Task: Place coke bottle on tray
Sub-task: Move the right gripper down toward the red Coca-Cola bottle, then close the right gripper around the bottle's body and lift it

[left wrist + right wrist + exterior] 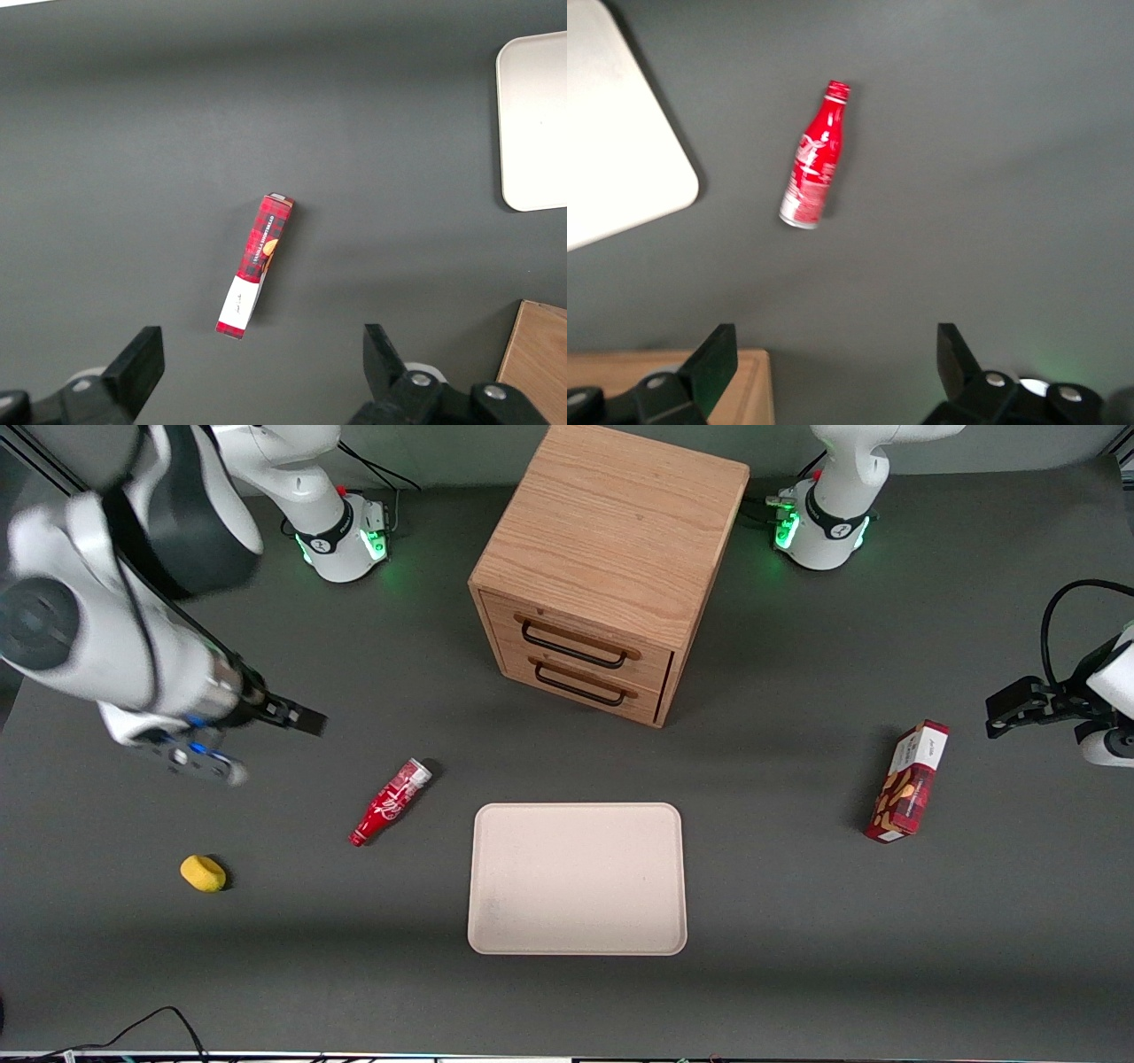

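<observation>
Beside the tray (578, 879), a red coke bottle (390, 802) with white script lies flat.
The gripper (833, 376) hangs above it, jaws spread; only the front view shows a yellow lump (203, 872).

A wooden drawer cabinet (609, 571) stands on the dark bench (797, 957), well apart from the tool (301, 717). A yellow lump (203, 872) lies nearer the front camera than the tool. A red snack box (907, 781) rests far off toward the parked arm's end.

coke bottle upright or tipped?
Tipped: the coke bottle lies on its side on the table, beside the tray, cap nearest the front camera. The open end effector hovers above, not touching.
</observation>
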Tool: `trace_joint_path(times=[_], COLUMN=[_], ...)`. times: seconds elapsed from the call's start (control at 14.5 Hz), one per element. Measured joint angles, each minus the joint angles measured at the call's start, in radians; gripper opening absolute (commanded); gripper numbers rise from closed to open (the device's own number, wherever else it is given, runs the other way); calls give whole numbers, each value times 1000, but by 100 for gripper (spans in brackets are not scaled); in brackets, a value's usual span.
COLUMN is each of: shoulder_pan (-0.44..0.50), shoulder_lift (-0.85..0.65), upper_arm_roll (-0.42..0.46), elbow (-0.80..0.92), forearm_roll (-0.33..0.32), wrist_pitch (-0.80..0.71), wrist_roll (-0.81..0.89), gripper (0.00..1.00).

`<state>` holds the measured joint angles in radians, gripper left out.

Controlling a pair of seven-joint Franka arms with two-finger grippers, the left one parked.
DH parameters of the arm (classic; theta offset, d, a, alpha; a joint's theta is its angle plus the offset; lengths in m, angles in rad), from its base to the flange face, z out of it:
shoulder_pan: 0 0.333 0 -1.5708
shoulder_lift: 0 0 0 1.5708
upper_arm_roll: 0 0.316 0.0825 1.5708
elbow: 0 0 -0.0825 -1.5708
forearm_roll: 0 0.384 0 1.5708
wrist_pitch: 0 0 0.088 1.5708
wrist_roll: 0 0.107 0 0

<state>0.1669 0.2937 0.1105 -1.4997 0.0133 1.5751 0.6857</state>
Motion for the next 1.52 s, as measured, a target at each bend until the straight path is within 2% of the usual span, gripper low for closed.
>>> trace_joint_path(times=[0.21, 0.42, 0.62, 1.18, 1.52], shoulder_pan=[-2, -2, -2, 5, 5], shoulder_lift=[96, 119, 120, 239, 271], upper_arm_roll=[0, 1, 1, 4, 4], elbow=[-23, -165, -283, -333, -359], forearm_roll=[0, 0, 0, -106, -114], wrist_pitch=[164, 380, 509, 685, 719], wrist_roll=[116, 211, 246, 417, 423], gripper=[100, 100, 100, 100, 100])
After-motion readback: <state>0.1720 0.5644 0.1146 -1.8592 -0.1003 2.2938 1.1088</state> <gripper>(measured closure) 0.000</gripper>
